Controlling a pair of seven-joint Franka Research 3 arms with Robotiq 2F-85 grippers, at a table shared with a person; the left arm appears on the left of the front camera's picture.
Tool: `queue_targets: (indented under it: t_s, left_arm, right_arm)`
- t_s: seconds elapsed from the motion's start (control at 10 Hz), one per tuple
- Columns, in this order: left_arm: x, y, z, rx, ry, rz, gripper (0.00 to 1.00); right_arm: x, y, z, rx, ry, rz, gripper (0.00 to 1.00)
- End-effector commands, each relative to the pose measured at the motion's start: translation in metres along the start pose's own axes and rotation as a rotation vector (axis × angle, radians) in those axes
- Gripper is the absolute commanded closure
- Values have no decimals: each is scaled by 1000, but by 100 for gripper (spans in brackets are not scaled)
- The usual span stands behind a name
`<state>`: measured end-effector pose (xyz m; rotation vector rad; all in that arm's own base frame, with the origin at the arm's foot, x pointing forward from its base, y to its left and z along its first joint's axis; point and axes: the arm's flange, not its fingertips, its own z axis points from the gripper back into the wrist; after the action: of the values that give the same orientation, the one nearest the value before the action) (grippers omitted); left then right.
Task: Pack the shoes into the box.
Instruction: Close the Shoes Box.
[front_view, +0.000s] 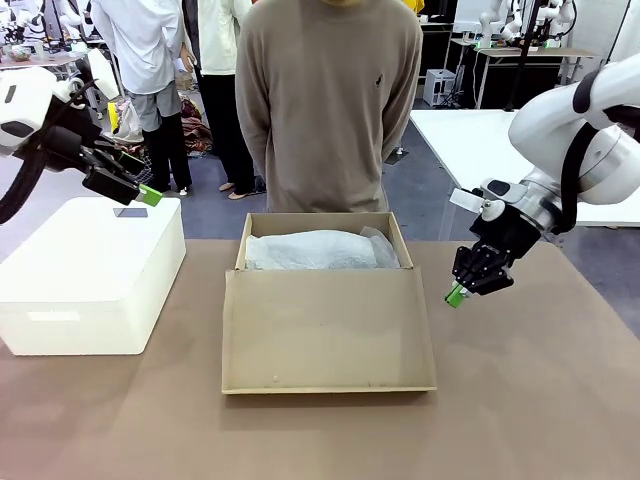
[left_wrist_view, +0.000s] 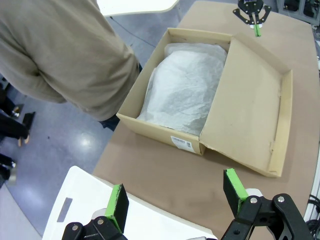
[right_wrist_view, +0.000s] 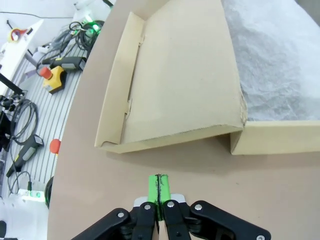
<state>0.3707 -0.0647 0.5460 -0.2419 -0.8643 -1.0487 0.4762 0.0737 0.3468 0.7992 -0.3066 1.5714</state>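
Note:
The tan cardboard box (front_view: 318, 225) sits mid-table, its hinged lid (front_view: 328, 330) folded out flat toward the robot's side. White tissue paper (front_view: 318, 251) covers what is inside, so the shoes are hidden. My left gripper (front_view: 140, 180) hangs open above the white plastic box, well left of the cardboard box (left_wrist_view: 150, 127); its green pads (left_wrist_view: 118, 205) stand wide apart with nothing between them. My right gripper (front_view: 457, 293) is shut and empty just off the box's right wall; in its own view the pressed fingertips (right_wrist_view: 159, 189) hover over bare table beside the lid (right_wrist_view: 175, 75).
A large white plastic box (front_view: 90, 272) stands at the table's left. A person in a beige sweater (front_view: 330, 100) stands at the far edge behind the cardboard box. Cables and tools (right_wrist_view: 50, 75) lie off the table. Bare brown tabletop (front_view: 530, 400) lies at front and right.

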Motion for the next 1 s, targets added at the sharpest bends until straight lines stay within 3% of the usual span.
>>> queue_targets:
  t_s: [0.0,0.9]
  left_arm:
    - [-2,1,0,-11,-11,-11,0]
    - [-2,1,0,-11,-11,-11,0]
  right_arm:
    - [-3,7,-13,-41,-28,54,100]
    - [-19,-19,-47,-30,-78,54,100]
